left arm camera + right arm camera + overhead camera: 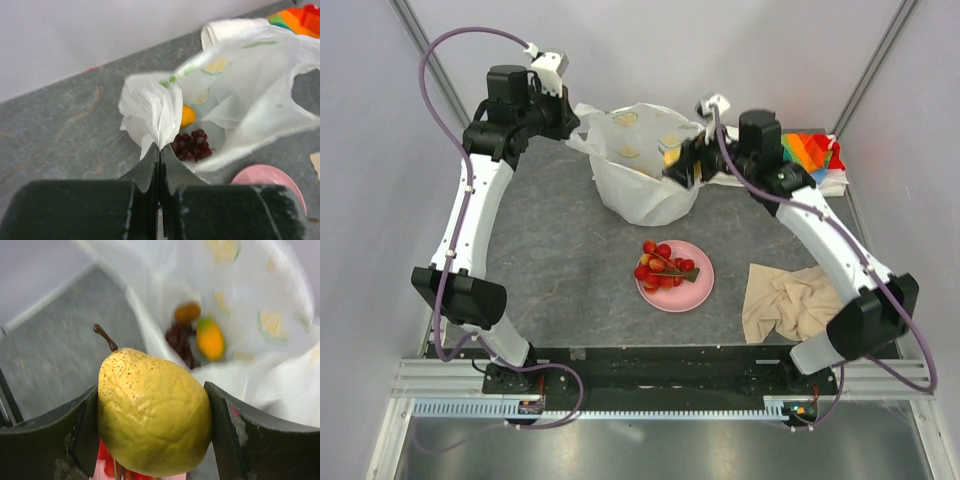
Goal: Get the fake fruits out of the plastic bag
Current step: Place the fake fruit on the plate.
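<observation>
The left end effector (159,150) is clamped fully closed on the plastic bag (645,190) at its 10 o'clock rim. The right end effector (151,392), jaws wide, grips a yellow pear (150,415) at the bag's 2 o'clock. A grape bunch (192,145), mango (210,340) and small orange (187,312) lie inside. The bag sits on the bench (550,260), 12 o'clock from the pink plate (695,293) of small tomatoes.

table (550,270) | on it: plastic bag (640,195); pink plate (670,303); beige cloth (788,300); colourful cloth (810,152)
</observation>
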{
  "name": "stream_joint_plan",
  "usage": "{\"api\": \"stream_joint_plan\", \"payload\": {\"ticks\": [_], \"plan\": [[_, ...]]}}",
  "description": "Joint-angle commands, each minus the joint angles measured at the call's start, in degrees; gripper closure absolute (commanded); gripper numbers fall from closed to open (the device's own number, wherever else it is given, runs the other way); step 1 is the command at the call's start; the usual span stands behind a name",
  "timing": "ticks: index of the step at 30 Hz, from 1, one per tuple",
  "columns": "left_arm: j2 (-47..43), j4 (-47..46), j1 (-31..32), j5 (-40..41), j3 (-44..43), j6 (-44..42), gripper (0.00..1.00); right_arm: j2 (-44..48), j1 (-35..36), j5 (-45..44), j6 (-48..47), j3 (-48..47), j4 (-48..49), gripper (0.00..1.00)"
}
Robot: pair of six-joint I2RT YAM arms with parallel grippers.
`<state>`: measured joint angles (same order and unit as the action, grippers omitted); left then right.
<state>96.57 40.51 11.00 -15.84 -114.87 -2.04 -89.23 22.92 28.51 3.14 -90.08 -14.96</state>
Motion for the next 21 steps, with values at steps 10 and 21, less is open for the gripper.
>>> {"api": "stream_joint_plan", "payload": {"ticks": [10, 21], "plan": [[-2.2, 0.3, -0.1, -8.9, 4.2, 1.5, 0.98, 22.5, 1.5, -9.7, -13.7, 29.5, -15.4, 1.0], [-6.8, 0.3, -0.1, -5.5, 8.0, 0.0, 0.98, 1.3, 1.4, -9.6, -17.9, 27.7, -5.1, 1.0]]}}
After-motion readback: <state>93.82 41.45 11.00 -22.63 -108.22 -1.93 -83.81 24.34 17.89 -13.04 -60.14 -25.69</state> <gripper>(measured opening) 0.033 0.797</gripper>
